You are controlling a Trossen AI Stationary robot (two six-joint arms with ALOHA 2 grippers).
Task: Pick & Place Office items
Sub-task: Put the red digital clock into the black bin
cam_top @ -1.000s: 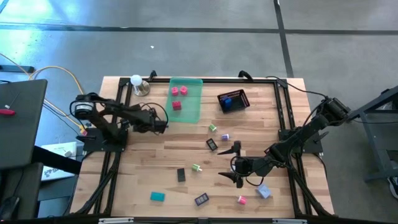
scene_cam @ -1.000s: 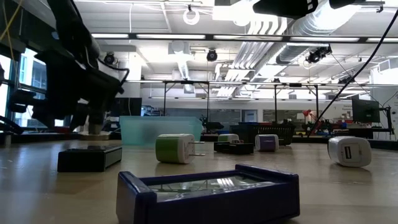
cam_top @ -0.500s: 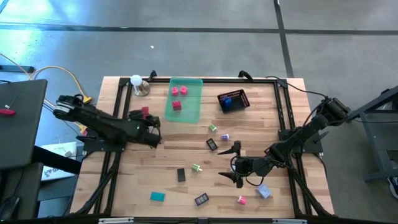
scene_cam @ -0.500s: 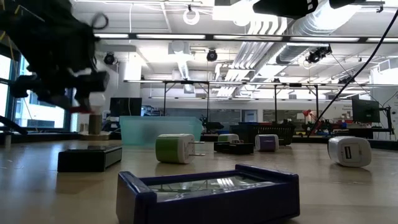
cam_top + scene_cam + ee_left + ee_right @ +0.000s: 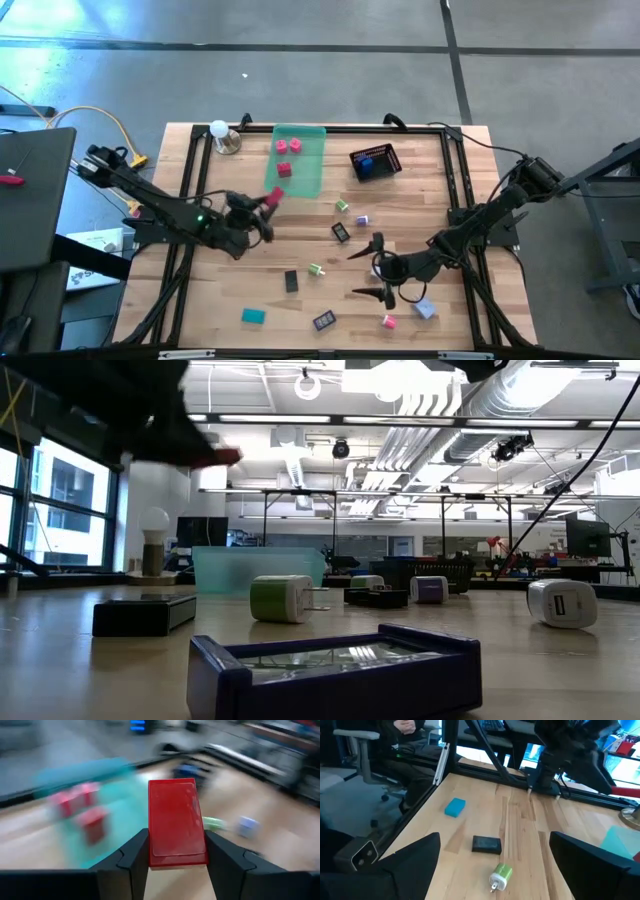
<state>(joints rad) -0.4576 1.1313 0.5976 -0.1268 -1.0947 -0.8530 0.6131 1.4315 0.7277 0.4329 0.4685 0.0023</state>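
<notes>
No text, label or number can be read anywhere (every surface looks unmarked).

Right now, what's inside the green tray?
Three small pieces lie in the green tray: two pink at its far end, one red below them. Nothing there looks covered; the rest is bare.

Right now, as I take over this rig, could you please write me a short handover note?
Left gripper: shut on a red piece, carried in the air near the green tray.
Right gripper: open, empty, over the table's right half.
Done: three pink and red pieces lie in the tray.
Left: place the red one, then clear the pieces scattered on the table, like the teal block.
</notes>
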